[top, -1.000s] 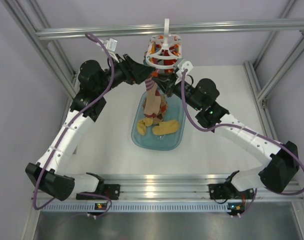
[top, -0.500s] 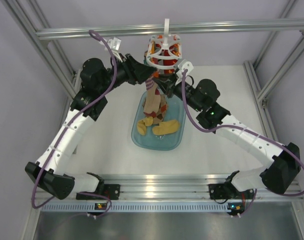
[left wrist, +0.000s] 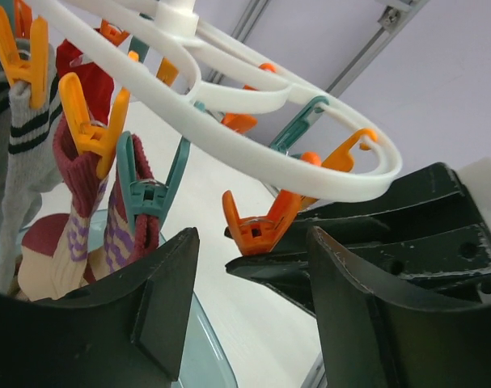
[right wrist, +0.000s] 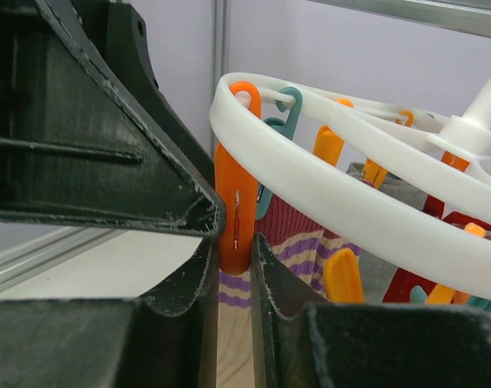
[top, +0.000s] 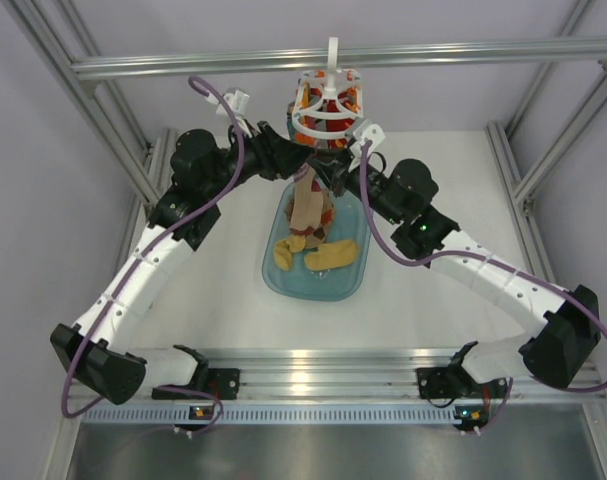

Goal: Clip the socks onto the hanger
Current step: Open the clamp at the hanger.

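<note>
The white round hanger (top: 328,100) hangs from the top bar, and several socks (top: 308,205) dangle clipped under it. Two yellow socks (top: 331,255) lie in the tray. My right gripper (right wrist: 233,259) is shut on an orange clip (right wrist: 235,218) at the hanger's outer ring (right wrist: 350,202), with a purple-striped sock (right wrist: 302,238) behind it. My left gripper (left wrist: 253,250) stands open around that same orange clip (left wrist: 261,226), the clip between its fingers. In the left wrist view a grey striped sock (left wrist: 19,153) and a maroon-cuffed sock (left wrist: 67,234) hang from clips.
The translucent blue tray (top: 273,275) sits on the white table under the hanger. An aluminium frame bar (top: 463,52) carries the hook, with frame posts at both sides. Both arms crowd together beneath the hanger, their fingers close to each other.
My left arm has come down slightly, and its jaws have narrowed a little. The right gripper stays shut on the orange clip.
</note>
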Robot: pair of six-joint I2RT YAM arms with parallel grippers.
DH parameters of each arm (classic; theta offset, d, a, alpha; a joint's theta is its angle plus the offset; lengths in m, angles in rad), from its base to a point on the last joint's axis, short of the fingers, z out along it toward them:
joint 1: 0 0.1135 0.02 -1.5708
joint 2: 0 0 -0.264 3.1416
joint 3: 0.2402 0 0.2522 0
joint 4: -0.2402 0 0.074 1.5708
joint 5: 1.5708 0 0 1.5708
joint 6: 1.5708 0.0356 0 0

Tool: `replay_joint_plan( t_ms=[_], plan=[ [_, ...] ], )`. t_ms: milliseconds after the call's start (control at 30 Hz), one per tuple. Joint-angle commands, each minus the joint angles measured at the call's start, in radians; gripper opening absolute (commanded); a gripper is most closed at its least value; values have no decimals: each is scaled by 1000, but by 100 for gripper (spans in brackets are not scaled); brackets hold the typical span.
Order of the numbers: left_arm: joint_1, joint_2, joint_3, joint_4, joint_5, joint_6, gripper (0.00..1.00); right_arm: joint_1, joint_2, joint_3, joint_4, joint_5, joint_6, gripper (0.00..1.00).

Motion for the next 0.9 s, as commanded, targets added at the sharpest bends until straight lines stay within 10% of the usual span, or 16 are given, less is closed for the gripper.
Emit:
replay_joint_plan(
  t_ms=[0, 867],
  plan=[
    [-7, -5, -9, 90, -10, 17, 60, 33, -44, 37, 48, -45, -13, 0],
    [-10, 41, 22, 176, -63, -72, 45, 43, -62, 4, 54, -75, 2, 0]
  ],
)
